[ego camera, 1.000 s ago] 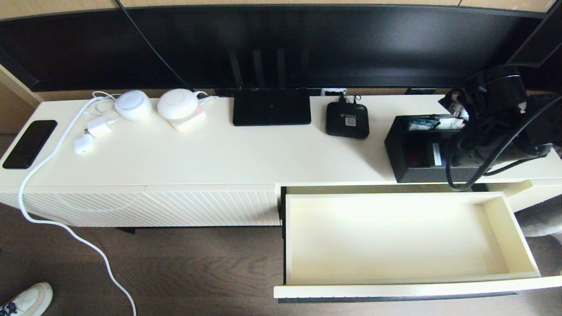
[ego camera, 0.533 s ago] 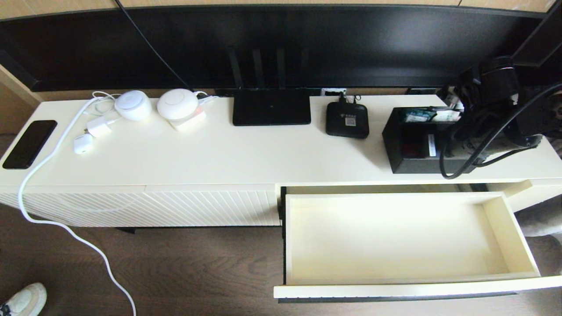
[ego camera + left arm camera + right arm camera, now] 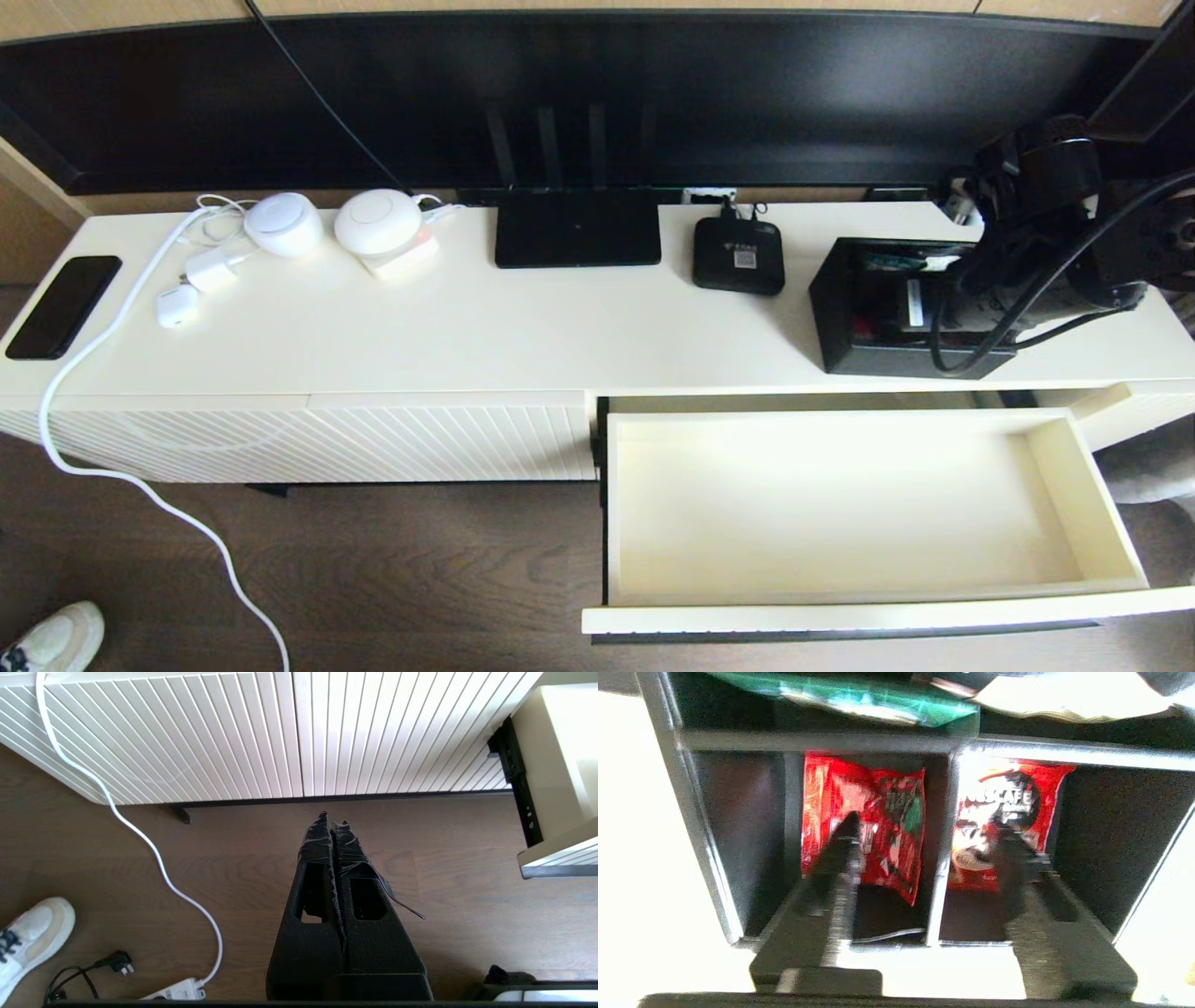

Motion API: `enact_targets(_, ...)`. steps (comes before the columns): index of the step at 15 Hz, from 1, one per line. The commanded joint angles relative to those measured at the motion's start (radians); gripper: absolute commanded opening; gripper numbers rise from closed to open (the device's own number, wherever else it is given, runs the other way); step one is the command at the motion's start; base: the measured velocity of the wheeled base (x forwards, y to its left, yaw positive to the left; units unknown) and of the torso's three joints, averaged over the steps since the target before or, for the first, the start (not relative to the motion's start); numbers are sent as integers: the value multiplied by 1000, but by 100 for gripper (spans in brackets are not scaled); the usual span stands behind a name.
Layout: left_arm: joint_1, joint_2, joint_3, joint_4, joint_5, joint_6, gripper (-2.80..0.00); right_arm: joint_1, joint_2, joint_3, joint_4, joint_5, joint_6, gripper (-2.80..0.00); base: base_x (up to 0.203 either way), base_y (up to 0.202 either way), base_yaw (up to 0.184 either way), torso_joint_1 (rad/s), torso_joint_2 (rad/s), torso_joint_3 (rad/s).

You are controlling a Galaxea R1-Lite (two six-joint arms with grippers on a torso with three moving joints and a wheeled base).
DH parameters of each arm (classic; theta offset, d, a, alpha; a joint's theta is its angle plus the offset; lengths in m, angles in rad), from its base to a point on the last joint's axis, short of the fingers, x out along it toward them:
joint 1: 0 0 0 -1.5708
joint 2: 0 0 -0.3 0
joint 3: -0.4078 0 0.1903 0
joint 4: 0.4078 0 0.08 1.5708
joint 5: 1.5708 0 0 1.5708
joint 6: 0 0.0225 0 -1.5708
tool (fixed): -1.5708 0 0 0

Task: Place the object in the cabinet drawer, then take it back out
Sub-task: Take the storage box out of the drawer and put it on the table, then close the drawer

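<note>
Drawer: nearest you, the wide cream cabinet drawer (image 3: 840, 509) stands pulled out, its plain interior bare.
Left claw: your left claw (image 3: 331, 820) hangs low over the brown wood floor (image 3: 233, 868), fingers pressed together, holding nothing, facing the ribbed cream cabinet front (image 3: 280, 732).
Right claw: your right claw (image 3: 924, 835) reaches down into the black rectangular organizer box (image 3: 845, 313), fingers spread wide, one in each square compartment, straddling the divider (image 3: 941, 858) between them.
Object: the box sits on the cream counter (image 3: 485, 327) near its front edge, just behind the drawer; red packets (image 3: 864, 821) stand in the square compartments.
Counter beyond: the small rounded black set-top box (image 3: 738, 254) and flat black router (image 3: 577, 227) lie further back, left of the box.
</note>
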Motion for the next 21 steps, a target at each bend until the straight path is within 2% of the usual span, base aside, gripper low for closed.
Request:
enact_targets(1,0,1,1,0,0,0,-280,3,-47,25,2,-3,-1,0,0,0,0,0,0,0)
enact_targets(4,0,0,-1,0,0,0,-280,14,-206,143,-1,-18,-41,0,0,0,0,0,0,0)
enact_targets(7,0,0,-1,0,0,0,-280,35,-374,381,-45,-21,-182,0,0,0,0,0,0,0)
enact_targets(8,0,0,-1,0,0,0,-280,43,-418,466,-79,-22,-232,-280,0,0,0,0,0,0)
enact_targets(12,0,0,1,0,0,0,-280,65,-574,775,-152,-17,-501,-280,0,0,0,0,0,0)
enact_targets(15,0,1,-1,0,0,0,-280,118,-647,939,-163,7,-665,-280,0,0,0,0,0,0)
enact_targets(17,0,0,0,0,0,0,-280,186,-675,1030,-170,15,-727,-280,0,0,0,0,0,0)
enact_targets(21,0,0,1,-1,0,0,-280,347,-697,1192,-185,17,-754,-280,0,0,0,0,0,0)
